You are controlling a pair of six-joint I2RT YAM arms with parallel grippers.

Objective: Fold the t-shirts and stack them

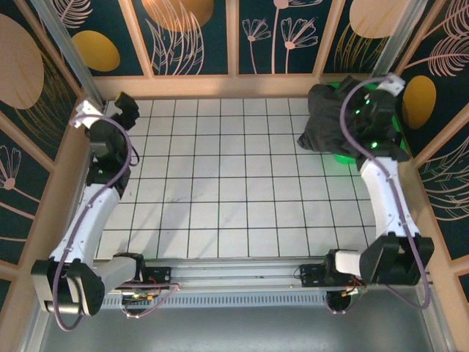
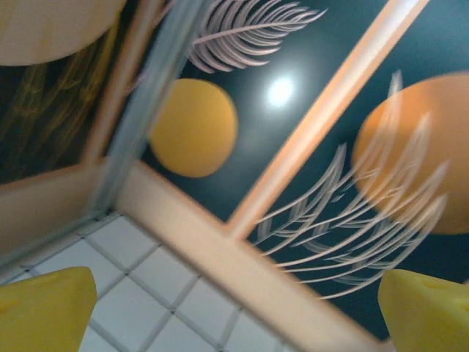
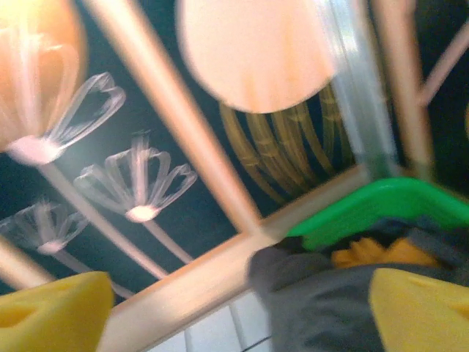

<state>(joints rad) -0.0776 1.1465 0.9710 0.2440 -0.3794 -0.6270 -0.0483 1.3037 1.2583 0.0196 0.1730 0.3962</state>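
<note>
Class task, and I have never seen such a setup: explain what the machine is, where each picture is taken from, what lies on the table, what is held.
Two white robot arms, the left arm and the right arm, stand at the near edge of a white tiled table. One picture looks down from above; the others come from wrist cameras, past yellow fingertips. A dark charcoal-grey cloth t-shirt lies heaped over a green plastic bin at the far right. Both jaws stand open, holding nothing.

Charcoal t-shirt (image 1: pixel 327 121) heaped far right on green bin (image 1: pixel 343 158), right arm (image 1: pixel 381 183) over it, left arm (image 1: pixel 99 205) far left, tiled table (image 1: pixel 220 183) between.
</note>
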